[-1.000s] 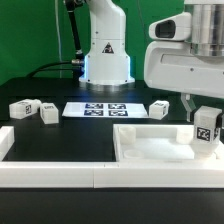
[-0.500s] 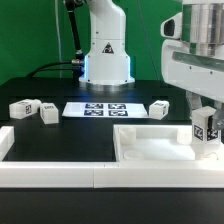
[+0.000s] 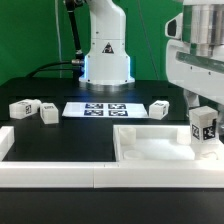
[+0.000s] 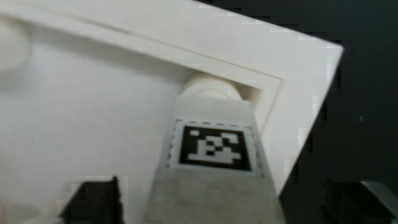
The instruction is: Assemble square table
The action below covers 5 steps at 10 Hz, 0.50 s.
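On the exterior view's right, at the front, lies the white plastic square tray-like tabletop, a small white tagged block leg upright in its corner beneath the two-finger gripper. Only the wrist view shows the dark fingers standing clear on both sides of that leg, jaws wide, gripping nothing.

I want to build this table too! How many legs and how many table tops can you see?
Legs: 4
Table top: 1
Total: 5
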Available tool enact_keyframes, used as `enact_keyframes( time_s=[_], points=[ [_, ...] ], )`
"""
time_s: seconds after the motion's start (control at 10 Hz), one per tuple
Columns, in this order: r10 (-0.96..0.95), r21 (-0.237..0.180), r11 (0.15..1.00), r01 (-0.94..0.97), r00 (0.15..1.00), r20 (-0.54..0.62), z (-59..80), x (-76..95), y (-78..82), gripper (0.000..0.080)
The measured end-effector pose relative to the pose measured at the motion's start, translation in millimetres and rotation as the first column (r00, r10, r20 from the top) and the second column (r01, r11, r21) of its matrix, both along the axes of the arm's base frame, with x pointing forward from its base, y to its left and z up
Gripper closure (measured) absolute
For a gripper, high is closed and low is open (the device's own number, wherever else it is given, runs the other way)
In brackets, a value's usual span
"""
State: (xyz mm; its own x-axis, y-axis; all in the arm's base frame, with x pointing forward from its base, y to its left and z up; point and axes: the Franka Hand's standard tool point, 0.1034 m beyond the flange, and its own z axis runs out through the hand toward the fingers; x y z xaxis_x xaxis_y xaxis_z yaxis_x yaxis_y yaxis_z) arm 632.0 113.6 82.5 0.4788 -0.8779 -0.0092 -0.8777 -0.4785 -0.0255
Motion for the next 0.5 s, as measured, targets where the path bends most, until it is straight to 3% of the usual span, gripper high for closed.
enact_keyframes(
  time_s=[0.1, 0.5],
  points=[
    [0.140, -0.011, 0.990, -0.140, 0.990, 0.011, 1.1, 1.5, 0.5, 0.0179],
    [0.426, -0.025, 0.905, -0.425, 0.905, 0.023, 3.6, 3.8, -5.7, 0.0151]
  ],
)
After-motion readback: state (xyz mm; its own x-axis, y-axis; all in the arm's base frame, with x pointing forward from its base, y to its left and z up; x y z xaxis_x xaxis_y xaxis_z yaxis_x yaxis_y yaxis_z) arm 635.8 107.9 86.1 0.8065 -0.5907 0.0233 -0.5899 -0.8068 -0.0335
